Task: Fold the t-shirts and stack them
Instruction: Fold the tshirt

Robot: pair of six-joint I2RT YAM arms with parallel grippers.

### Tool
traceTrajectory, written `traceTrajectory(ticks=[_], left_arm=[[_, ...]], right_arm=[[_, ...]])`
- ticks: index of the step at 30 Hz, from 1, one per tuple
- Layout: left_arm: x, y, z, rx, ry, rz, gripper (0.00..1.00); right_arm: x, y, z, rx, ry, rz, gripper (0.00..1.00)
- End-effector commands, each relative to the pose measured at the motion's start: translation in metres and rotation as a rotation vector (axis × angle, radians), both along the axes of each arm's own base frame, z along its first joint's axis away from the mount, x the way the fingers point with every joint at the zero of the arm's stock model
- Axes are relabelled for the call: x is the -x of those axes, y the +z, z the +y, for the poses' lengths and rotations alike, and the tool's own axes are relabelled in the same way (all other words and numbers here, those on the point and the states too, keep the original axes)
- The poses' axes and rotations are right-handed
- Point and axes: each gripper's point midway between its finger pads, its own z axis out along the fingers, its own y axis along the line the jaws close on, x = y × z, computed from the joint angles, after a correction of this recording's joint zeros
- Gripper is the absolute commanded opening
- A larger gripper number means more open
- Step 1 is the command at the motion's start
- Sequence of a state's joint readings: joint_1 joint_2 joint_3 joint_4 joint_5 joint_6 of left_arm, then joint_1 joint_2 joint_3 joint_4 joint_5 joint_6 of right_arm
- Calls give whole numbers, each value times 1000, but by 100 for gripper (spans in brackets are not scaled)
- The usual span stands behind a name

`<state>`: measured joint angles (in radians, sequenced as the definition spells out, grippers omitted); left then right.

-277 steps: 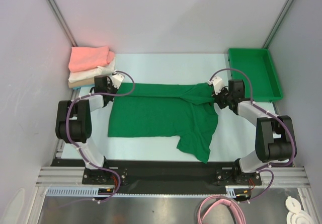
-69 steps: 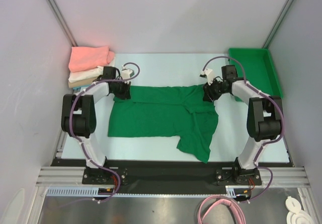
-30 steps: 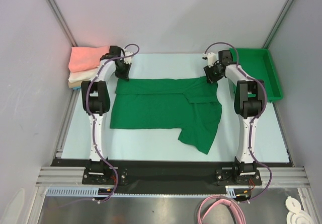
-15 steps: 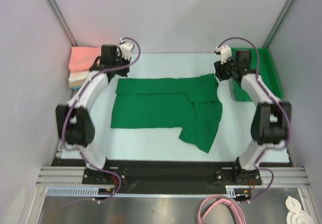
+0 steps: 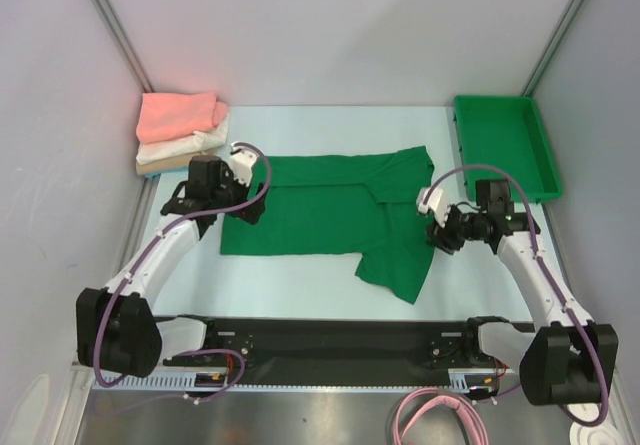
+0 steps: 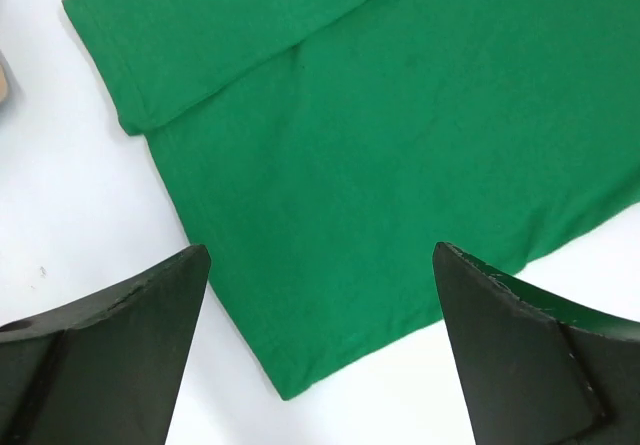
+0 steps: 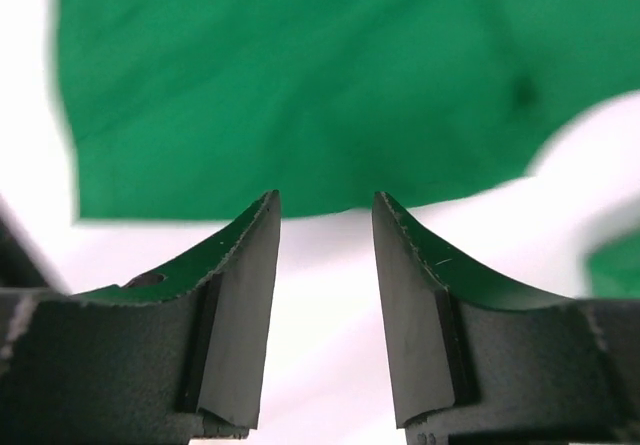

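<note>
A dark green t-shirt [image 5: 320, 210] lies spread on the table, its top edge folded over and one sleeve [image 5: 395, 270] hanging toward the near side. Salmon pink [image 5: 178, 115], white [image 5: 180, 148] and tan [image 5: 158, 166] folded t-shirts sit stacked at the back left. My left gripper [image 5: 238, 208] hovers wide open above the green shirt's [image 6: 400, 135] left side, its near corner [image 6: 290, 390] showing between the fingers [image 6: 120, 345]. My right gripper [image 5: 440, 237] stands open and empty above the shirt's right edge [image 7: 280, 85].
A rigid green plastic bin [image 5: 503, 145] stands at the back right. Grey walls close in the table [image 5: 300, 275] on the left, back and right. A black rail [image 5: 330, 340] with the arm bases runs along the near edge.
Both arms have pulled back from the shirt's far edge toward the near side. The left gripper went from shut to wide open, letting go of the shirt, which lies still.
</note>
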<state>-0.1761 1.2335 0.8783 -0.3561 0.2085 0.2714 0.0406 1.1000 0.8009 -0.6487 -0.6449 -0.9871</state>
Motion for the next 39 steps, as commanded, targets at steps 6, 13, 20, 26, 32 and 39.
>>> traceTrajectory(ticks=[6,13,20,26,32,39], left_arm=[[-14,11,14,91,94,-41,100],[-21,-9,37,22,168,0,100],[-18,-8,42,16,175,2,100],[-20,-14,50,-10,196,16,98],[-23,-20,60,-24,221,52,96],[-25,-20,63,-23,231,54,95]], right_arm=[[101,-43,11,68,353,165,50],[114,-76,18,156,454,122,51],[105,-88,29,250,495,-10,51],[106,-96,38,262,532,10,50],[117,-106,37,305,570,63,49],[126,-106,35,306,582,90,49]])
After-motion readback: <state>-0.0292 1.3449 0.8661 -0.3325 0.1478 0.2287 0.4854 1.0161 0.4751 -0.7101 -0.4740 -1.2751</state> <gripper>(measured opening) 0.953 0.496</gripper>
